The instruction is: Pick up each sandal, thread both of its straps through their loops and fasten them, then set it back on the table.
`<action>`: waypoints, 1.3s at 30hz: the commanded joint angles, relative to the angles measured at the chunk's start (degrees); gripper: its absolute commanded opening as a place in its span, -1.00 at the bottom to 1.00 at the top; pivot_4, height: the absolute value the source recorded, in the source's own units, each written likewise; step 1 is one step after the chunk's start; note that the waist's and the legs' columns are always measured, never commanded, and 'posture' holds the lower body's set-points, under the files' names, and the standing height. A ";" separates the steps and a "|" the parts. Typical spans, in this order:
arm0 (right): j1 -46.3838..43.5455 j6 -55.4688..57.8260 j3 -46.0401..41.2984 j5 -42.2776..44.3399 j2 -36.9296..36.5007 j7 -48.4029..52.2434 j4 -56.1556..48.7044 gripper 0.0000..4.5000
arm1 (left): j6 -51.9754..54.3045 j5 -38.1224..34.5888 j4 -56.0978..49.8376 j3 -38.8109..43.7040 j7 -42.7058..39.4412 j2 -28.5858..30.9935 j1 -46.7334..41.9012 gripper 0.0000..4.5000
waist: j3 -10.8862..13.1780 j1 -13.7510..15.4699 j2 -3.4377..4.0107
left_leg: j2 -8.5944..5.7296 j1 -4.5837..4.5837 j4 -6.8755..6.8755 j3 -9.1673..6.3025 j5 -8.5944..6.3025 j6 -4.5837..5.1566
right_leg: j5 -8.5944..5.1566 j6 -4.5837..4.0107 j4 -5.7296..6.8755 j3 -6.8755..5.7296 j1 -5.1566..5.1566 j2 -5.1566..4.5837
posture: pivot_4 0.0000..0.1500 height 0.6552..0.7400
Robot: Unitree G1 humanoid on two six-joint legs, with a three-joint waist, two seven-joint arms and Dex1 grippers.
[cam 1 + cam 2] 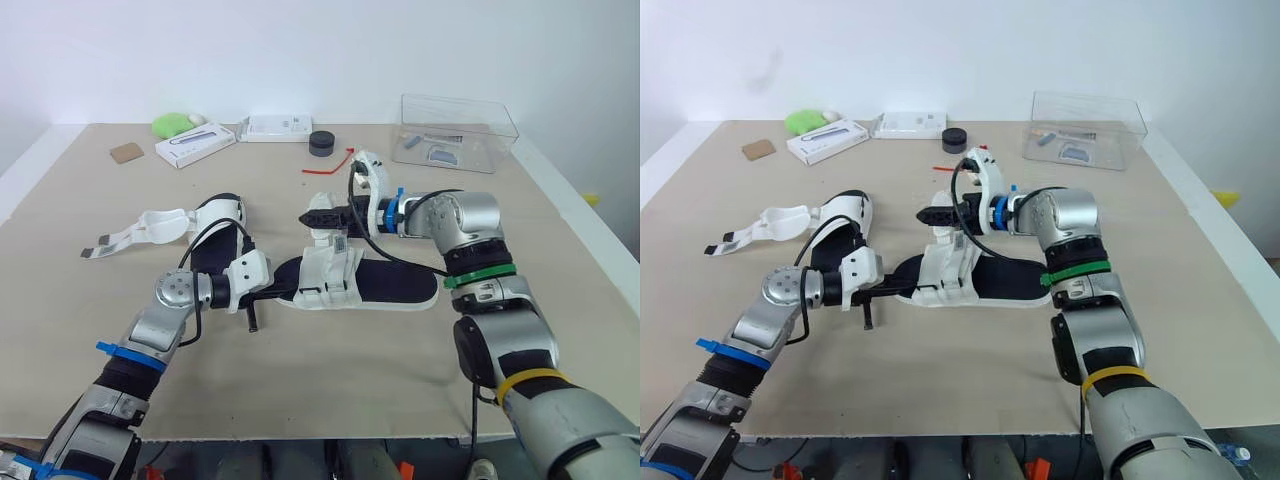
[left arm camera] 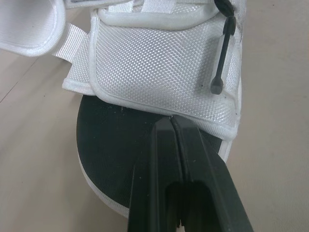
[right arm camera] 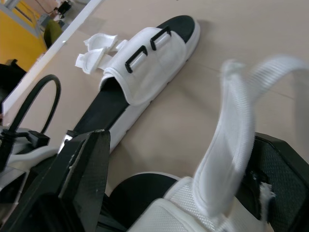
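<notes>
**Both grippers at the near sandal**

Your left arm lies low over the table, elbow bent. The left gripper has its fingers pressed together, tips on the black footbed of the near sandal, at its white upper's edge. Your right arm folds inward, and the right gripper is spread wide. A white strap rises between its fingers, against one. The second sandal lies just beside, straps loose. Print on the white box is too small to read.

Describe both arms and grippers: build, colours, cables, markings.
The left arm and right arm are silver with black segments and loose black cables. The left gripper and right gripper each have two black fingers on a white housing. Left arm: blue tie. Right arm: green band, yellow band.
</notes>
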 commanded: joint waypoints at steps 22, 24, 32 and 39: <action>-11.55 -8.57 -10.89 0.95 4.55 -1.39 17.04 0.97 | 1.90 2.43 1.82 -1.31 0.92 0.74 1.43 -1.00 | 0.01 -0.05 0.02 | 0.03 -0.01 -0.02 0.00 0.00 0.00 | 0.13 -0.25 -0.01 0.00 -0.01 0.03 | 1.00 1.00; -11.77 -8.35 -11.59 1.10 4.53 -1.60 17.10 0.97 | 1.87 2.45 1.94 -1.37 0.94 0.63 1.36 -1.00 | 0.02 -0.05 0.02 | 0.03 -0.01 -0.01 0.00 0.00 0.00 | 0.13 -0.25 -0.01 0.00 -0.01 0.05 | 1.00 1.00; -13.31 -8.18 -14.28 2.13 4.43 -2.63 17.06 0.97 | 1.73 2.46 2.20 -1.45 0.75 0.63 1.28 -1.00 | 0.02 -0.05 0.02 | 0.03 -0.02 -0.02 -0.01 0.00 0.00 | 0.13 -0.25 -0.01 0.00 -0.01 0.05 | 1.00 1.00; -14.08 -8.04 -15.14 2.26 4.24 -2.49 17.31 0.97 | 1.70 2.56 2.19 -1.55 0.78 0.63 1.31 -1.00 | 0.02 -0.06 0.02 | 0.03 -0.02 -0.02 0.00 0.00 0.00 | 0.13 -0.25 -0.01 0.01 -0.01 0.04 | 1.00 1.00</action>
